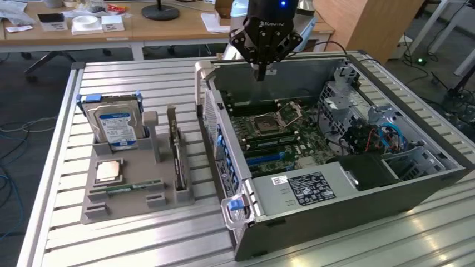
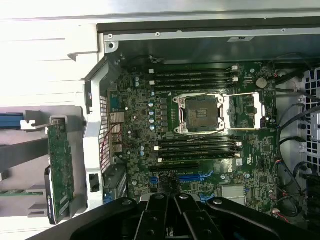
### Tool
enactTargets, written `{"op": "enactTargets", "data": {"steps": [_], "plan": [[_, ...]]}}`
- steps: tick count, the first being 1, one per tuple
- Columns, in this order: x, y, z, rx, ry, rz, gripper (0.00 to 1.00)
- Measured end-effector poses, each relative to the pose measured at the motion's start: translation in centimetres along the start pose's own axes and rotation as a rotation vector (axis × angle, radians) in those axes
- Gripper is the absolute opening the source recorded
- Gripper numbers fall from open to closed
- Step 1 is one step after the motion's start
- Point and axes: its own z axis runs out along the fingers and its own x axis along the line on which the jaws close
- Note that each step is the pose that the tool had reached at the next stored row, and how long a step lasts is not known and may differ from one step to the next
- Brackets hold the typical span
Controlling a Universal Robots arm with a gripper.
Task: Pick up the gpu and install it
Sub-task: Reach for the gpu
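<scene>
The gpu (image 1: 177, 156) is a thin dark card standing on edge in a grey holder (image 1: 133, 203) at the exterior view's left, beside the open computer case (image 1: 334, 189). The wrist view shows the gpu (image 2: 61, 167) as a green board edge outside the case wall. My gripper (image 1: 260, 73) hangs over the back part of the case above the motherboard (image 1: 278, 130), well apart from the gpu. Its fingers (image 2: 167, 220) are pressed together with nothing between them. Blue expansion slots (image 2: 190, 176) lie on the board just ahead of the fingertips.
The holder also carries a silver hard drive with a blue label (image 1: 115, 125), a processor chip (image 1: 109, 171) and a green RAM stick (image 1: 128, 187). A grey power supply (image 1: 315, 186) and drive cages (image 1: 371, 133) fill the case's near and right side. Desks stand behind the slatted table (image 1: 133, 78).
</scene>
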Motion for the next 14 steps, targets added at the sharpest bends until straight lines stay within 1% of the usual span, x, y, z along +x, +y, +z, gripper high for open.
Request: {"op": "enactTargets", "data": {"steps": [5,10,14], "plan": [[0.0,0.00,0.00,0.0000,0.0000,0.000,0.11],[0.6,-0.05,-0.01,0.0000,0.0000,0.000,0.11],[1.4,-0.11,-0.04,0.0001,0.0000,0.000,0.11]]}}
